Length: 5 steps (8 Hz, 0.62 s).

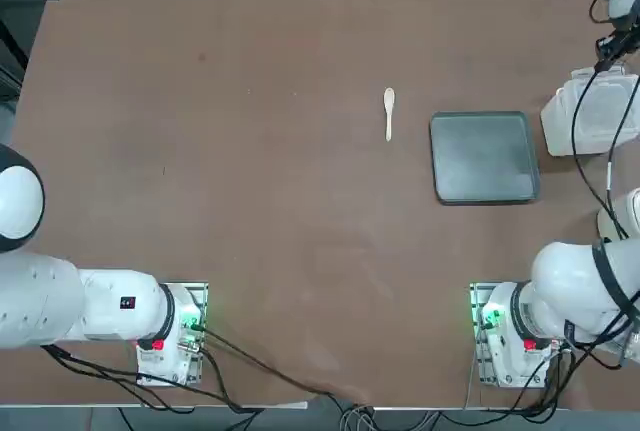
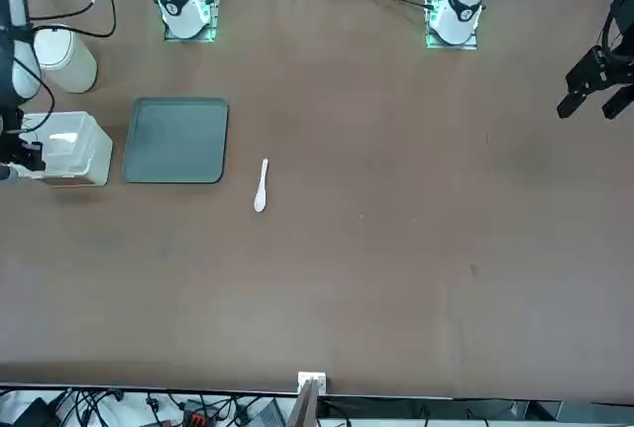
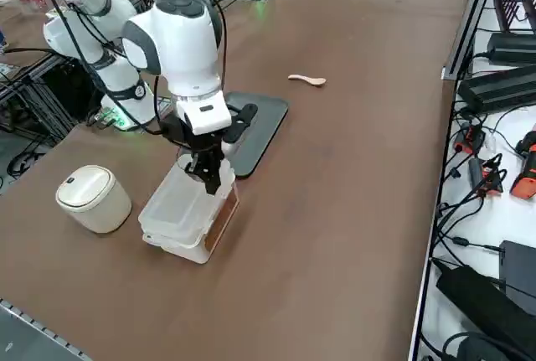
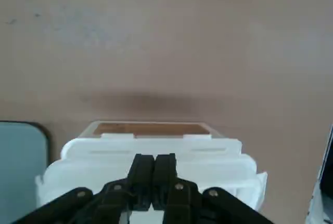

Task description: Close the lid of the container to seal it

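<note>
Currently lid (image 3: 191, 202) lies flat on top of the container (image 3: 186, 225), which sits at the table's (image 3: 335, 210) right edge, between the round cream vessel (image 3: 92, 198) and the dark grey tray (image 3: 252, 131). Right gripper (image 3: 209, 178) points down over the lid's tray-side part, fingers (image 4: 152, 174) pressed together with nothing between them, tips well above the lid. White spoon (image 1: 389, 111) lies beyond the tray, well apart from the container
</note>
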{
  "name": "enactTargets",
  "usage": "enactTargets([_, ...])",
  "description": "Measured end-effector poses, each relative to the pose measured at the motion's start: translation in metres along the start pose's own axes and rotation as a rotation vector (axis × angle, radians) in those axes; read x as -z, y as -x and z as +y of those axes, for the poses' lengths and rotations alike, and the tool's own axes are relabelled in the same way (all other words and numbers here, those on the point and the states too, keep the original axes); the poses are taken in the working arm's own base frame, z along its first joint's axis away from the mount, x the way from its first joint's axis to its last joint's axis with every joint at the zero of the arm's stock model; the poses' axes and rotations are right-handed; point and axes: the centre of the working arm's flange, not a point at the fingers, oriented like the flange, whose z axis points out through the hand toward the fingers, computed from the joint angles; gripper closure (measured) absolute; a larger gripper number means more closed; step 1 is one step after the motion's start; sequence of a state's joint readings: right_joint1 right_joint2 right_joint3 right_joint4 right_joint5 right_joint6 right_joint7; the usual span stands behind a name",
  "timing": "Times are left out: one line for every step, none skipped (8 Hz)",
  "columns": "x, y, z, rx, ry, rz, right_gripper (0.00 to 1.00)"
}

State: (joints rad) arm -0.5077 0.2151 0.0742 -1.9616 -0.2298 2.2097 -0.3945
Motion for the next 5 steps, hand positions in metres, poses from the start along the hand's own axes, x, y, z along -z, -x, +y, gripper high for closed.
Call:
enactTargets([0.013, 0.001, 0.001, 0.003, -0.036, -0.01, 0.98])
enactTargets([0.024, 0.004, 0.001, 0.018, -0.062, -0.012, 0.98])
enactTargets([0.027, 0.008, 0.003, 0.036, -0.073, -0.018, 0.98])
enactTargets([0.024, 0.014, 0.008, 0.041, -0.079, -0.026, 0.98])
enactTargets([0.016, 0.02, 0.01, 0.041, -0.081, -0.025, 0.98])
